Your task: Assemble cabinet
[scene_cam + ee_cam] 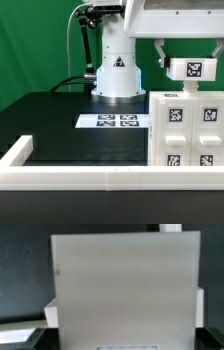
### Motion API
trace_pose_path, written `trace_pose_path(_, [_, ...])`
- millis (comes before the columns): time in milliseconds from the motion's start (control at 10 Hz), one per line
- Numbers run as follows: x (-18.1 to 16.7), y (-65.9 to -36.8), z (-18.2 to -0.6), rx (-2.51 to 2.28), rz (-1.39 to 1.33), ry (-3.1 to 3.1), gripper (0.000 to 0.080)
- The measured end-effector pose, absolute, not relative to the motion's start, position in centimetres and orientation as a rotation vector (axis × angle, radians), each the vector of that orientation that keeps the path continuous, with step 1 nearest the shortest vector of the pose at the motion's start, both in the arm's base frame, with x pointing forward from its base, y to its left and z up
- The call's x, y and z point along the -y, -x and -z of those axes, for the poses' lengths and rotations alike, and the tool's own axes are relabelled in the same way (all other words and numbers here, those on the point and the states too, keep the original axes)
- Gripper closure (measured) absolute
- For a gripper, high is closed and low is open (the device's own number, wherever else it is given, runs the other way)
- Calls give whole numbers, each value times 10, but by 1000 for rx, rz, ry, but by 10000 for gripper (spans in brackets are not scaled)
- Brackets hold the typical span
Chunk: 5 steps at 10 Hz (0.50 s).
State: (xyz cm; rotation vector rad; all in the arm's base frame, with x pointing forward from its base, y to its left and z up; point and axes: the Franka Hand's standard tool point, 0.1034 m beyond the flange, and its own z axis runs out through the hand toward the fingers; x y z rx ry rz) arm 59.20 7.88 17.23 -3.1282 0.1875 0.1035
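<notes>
We see square black-and-white tags on the cabinet [185,135], at the exterior view's right beside the near border rail [70,178], a triangle sticker [118,63] on the far robot base [117,85], and the downward-pointing gripper [190,60] above the cabinet, seemingly clamped on a tagged white piece [190,70].

you've got the cabinet [185,130] at the exterior view's right, a gripped piece [192,69] above it, marker board [113,121] just beside, border rail [80,178] along the near edge.
</notes>
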Motion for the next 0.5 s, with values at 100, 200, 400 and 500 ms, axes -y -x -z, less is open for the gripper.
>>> trace_pose_path(100, [-80,-593,-172,-185,-100,3128,236])
trace_pose_path(200, [-80,-596,-171,-180,-91,3129,236])
trace_pose_path(400, [-79,-597,-165,-145,-92,3132,236])
trace_pose_path(500, [-79,-598,-162,-115,-92,3134,236])
